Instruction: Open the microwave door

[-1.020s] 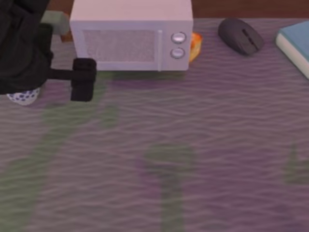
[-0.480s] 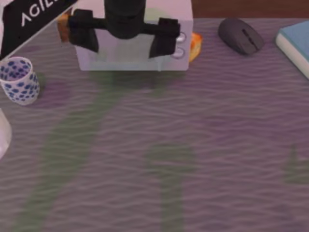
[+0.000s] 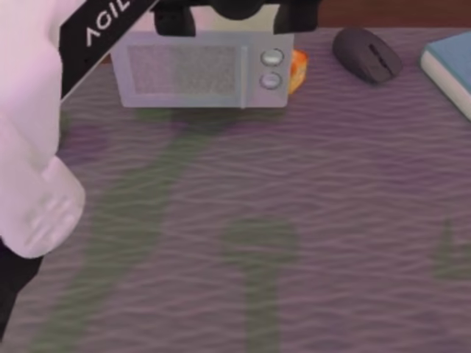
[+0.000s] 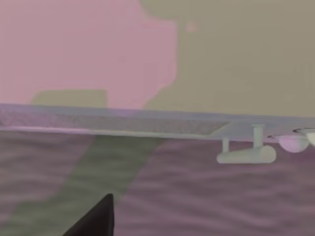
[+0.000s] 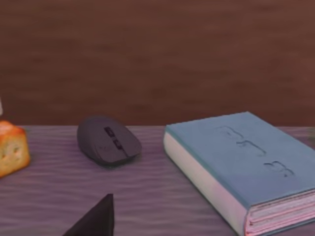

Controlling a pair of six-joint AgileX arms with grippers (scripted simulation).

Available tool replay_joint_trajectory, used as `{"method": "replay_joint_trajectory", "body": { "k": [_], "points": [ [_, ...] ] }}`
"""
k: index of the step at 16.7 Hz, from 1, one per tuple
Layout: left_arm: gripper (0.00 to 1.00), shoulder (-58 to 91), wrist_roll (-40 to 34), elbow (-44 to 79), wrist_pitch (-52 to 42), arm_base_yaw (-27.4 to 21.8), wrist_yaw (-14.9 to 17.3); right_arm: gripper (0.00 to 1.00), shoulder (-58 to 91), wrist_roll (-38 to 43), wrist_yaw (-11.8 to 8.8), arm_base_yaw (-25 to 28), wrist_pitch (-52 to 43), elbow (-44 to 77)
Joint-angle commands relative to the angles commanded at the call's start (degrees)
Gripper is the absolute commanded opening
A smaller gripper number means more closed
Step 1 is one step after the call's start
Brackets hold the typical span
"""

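Note:
The pale microwave [image 3: 202, 70] stands at the back of the table. Its door [image 3: 180, 70] with the speckled window lies flush and shut. The slim handle [image 3: 243, 73] runs beside two silver knobs [image 3: 271, 68]. My left gripper [image 3: 235, 13] hovers over the microwave's top, open wide, one finger [image 3: 174, 18] toward each end. In the left wrist view the handle [image 4: 246, 155] and a knob [image 4: 293, 143] show edge-on, apart from my one visible fingertip [image 4: 98, 221]. The right arm is out of the top view; its wrist view shows one dark fingertip [image 5: 98, 221] over the table.
A dark mouse [image 3: 366, 54] and a blue book [image 3: 449, 70] lie at the back right. An orange bread piece [image 3: 297, 70] sits against the microwave's right side. My left arm's white link [image 3: 29, 147] covers the table's left part.
My left arm swung from the microwave's left to above its top, and the open gripper moved farther back. The arm's white link now hides the spotted cup.

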Motion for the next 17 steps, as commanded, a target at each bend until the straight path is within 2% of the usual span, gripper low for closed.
{"method": "replay_joint_trajectory", "body": {
  "k": [7, 13, 17],
  "points": [
    [1.0, 0.03, 0.38, -0.95, 0.99, 0.46, 0.19, 1.0, 0.0, 0.0, 0.0, 0.0, 0.0, 0.0],
    [1.0, 3.13, 2.52, -8.68, 12.93, 2.62, 1.16, 1.0, 0.0, 0.0, 0.0, 0.0, 0.0, 0.0],
    [1.0, 3.74, 2.88, -9.96, 14.57, 3.0, 1.33, 1.0, 0.0, 0.0, 0.0, 0.0, 0.0, 0.0]
  ]
}}
